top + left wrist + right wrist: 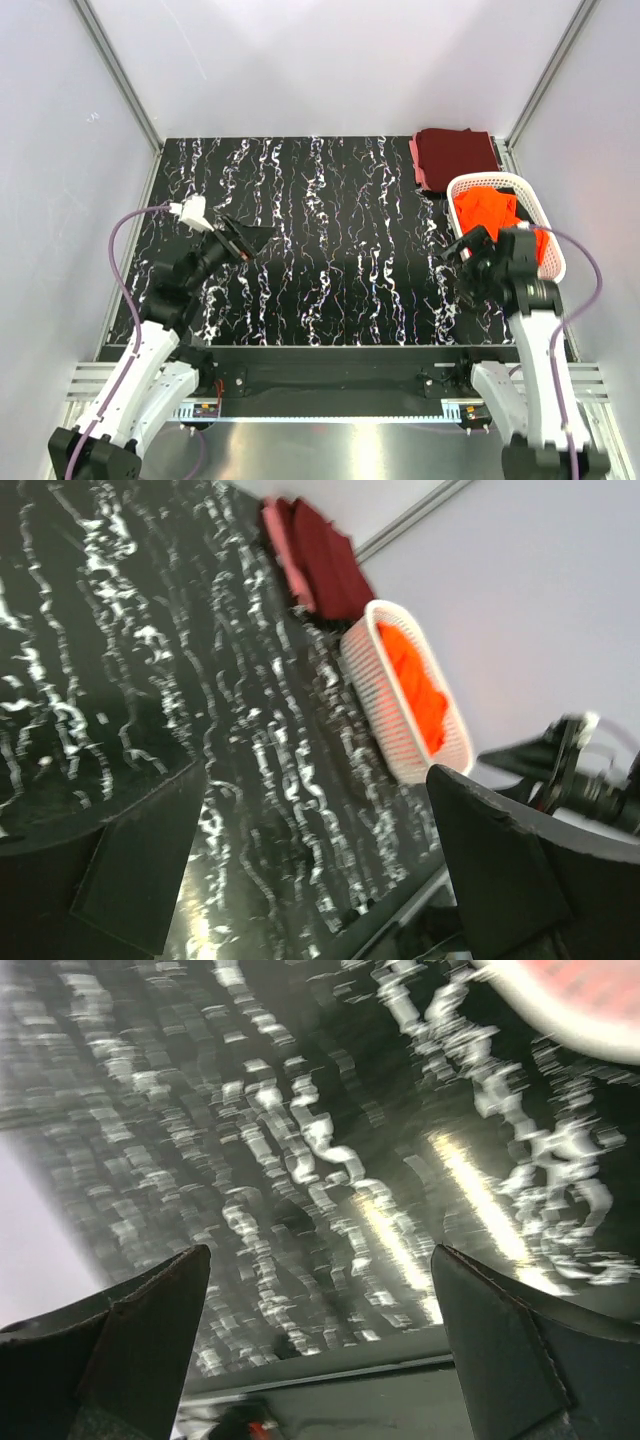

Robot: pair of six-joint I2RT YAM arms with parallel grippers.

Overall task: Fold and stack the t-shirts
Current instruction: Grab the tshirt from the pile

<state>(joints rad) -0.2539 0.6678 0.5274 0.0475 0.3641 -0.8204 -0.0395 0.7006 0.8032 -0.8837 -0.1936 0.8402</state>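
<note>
Jaws wide apart on both arms, nothing in either.

Top view: left arm (170,290) hangs over the left side of the tabletop (320,240). Right arm (530,290) is at the right edge, with the right jaws just beside the near end of the white basket (490,178). Orange t-shirt (487,212) is bunched inside the basket. Maroon t-shirt (455,158) lies flat-ish in the far right corner, touching the basket's far end. I can't make out a black shirt. Tabletop is black with white marble streaks and a bit glossy. Plain white walls stand on three sides, with metal posts in the far corners.

Left wrist view: left jaws are empty, both fingers (140,880) dark at the frame bottom. Maroon t-shirt (325,560) shows a paler pink edge. Orange t-shirt (415,675) is heaped below the rim of the basket (375,695). The view is a little blurred.

Right wrist view: right jaws are empty, fingers (140,1340) spread over streaky tabletop (300,1160). It is heavily blurred, with a white smear of basket (570,1020) at the upper right.

Handling, as a guess: the shirts are soft, light and limp, will sag and drag, and can't break. For the orange one, pinch a raised fold from above and lift it clear of the rim. To spread it, take the shoulders or hem corners, one arm each. Cloth should slide easily on that slick top.
</note>
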